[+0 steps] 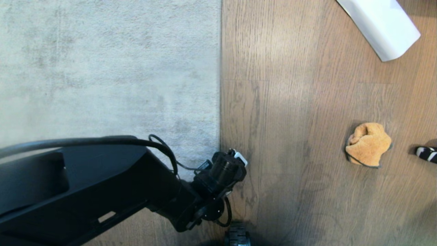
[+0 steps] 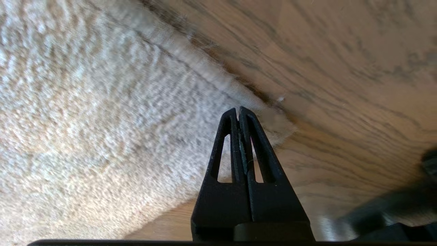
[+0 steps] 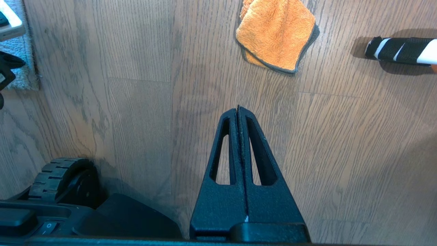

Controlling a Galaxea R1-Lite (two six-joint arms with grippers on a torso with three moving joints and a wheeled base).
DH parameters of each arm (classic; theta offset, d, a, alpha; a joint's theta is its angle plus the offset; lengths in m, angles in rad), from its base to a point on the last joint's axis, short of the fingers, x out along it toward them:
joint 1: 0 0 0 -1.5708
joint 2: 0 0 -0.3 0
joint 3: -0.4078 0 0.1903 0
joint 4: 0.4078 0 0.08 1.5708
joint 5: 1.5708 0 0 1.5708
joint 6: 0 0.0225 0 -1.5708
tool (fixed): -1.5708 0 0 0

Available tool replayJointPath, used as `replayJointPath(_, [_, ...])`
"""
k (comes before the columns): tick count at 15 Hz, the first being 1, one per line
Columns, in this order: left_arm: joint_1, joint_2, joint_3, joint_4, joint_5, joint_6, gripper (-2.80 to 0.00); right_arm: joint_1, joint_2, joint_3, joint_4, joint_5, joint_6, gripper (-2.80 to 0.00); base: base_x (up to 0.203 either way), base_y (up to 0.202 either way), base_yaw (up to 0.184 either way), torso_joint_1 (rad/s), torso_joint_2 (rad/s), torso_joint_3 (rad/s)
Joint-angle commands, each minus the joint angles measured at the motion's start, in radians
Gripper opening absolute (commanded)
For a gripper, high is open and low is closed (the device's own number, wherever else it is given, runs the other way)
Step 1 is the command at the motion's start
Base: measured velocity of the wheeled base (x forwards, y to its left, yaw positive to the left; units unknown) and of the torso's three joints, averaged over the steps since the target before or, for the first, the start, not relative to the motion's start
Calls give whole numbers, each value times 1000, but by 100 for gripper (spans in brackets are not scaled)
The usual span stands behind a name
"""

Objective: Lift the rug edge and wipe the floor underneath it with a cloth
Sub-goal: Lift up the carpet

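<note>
The left gripper (image 2: 238, 110) is seen pressed shut at the rug edge (image 2: 239, 92) — soft, floppy, best pinched at its corner; whether pile is caught cannot be told.

**Both hands closed, left arm reaching low**

The left arm stretches forward and down from the robot's left side, its wrist bent and cables looping over it. The left hand (image 2: 238, 111) has its two black fingers (image 2: 228, 136) pressed flat together, tips meeting in a point. The right hand (image 3: 238, 110) hangs down, well apart from the left, its fingers likewise pressed together with nothing between them.
</note>
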Motion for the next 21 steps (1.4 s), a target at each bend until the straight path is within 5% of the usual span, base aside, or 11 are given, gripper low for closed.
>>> replayJointPath(1, [-14,-4,-3,14,9,-18,-280,0,0,0,0,1,-1,-280,0,0,0,0,0,0])
replayJointPath(9, [-73,-6,0,133,22,-162,-280,0,0,0,0,1,-1,-280,0,0,0,0,0,0])
replayJointPath(19, [-78,22,-3,197,59,-156,-280,0,0,0,0,1,-1,-280,0,0,0,0,0,0])
replayJointPath(20, [-79,29,-3,193,59,-156,0,0,0,0,0,2,-1,-280,0,0,0,0,0,0])
replayJointPath(21, [-79,32,-6,192,59,-156,0,0,0,0,0,1,-1,-280,0,0,0,0,0,0])
